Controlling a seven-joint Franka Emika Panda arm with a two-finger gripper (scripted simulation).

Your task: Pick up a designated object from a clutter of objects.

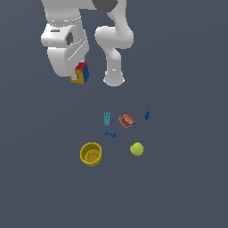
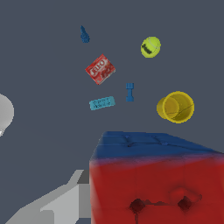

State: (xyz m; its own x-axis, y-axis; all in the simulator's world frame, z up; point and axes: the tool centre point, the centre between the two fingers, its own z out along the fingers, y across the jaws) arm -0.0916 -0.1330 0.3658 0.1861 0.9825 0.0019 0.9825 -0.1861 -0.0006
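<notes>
The designated object (image 1: 81, 72), a small block with red, yellow and blue faces, hangs well above the floor in the exterior view's upper left. My gripper (image 1: 79, 75) is shut on it under the white hand. In the wrist view the designated object (image 2: 153, 179) fills the foreground, its red face showing dark dots and its top blue, with one grey finger (image 2: 65, 201) beside it. The other finger is hidden. The rest of the clutter of objects lies on the floor below, apart from the block.
On the floor lie a yellow cup (image 1: 91, 154), a yellow-green ball (image 1: 136, 148), a red packet (image 1: 127, 120), a light-blue piece (image 1: 107, 118) and two dark-blue pieces (image 1: 110, 133) (image 1: 146, 115). The arm's white base (image 1: 114, 67) stands behind them.
</notes>
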